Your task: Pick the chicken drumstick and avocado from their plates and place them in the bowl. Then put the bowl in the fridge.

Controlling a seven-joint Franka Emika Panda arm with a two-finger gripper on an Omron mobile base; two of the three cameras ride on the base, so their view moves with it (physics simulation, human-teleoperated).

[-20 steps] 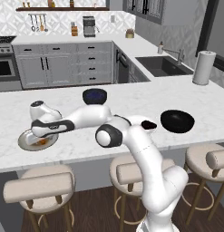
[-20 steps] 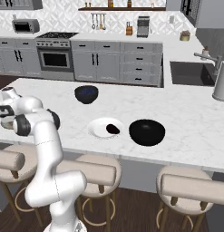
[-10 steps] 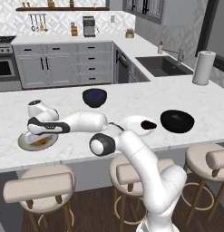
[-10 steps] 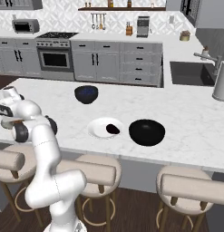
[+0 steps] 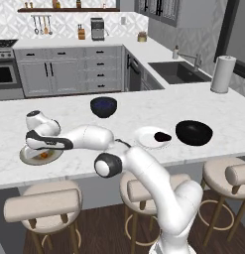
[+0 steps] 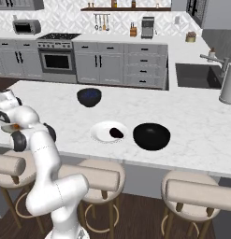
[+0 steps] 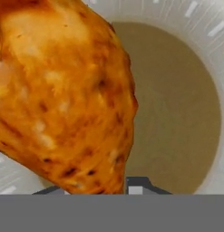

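**Reaching down onto the drumstick plate**

Hanging low at the left of the left base view, the gripper sits over the tan plate, so the chicken drumstick crowds the hand view. Whether the jaws have clamped it, I cannot tell. The avocado waits on the white plate, between the two dark bowls on the bench.

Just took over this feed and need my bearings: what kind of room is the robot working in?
A home kitchen, by the look of it: a marble island counter with bar stools, a built-in oven and a sink along the grey cabinets behind.
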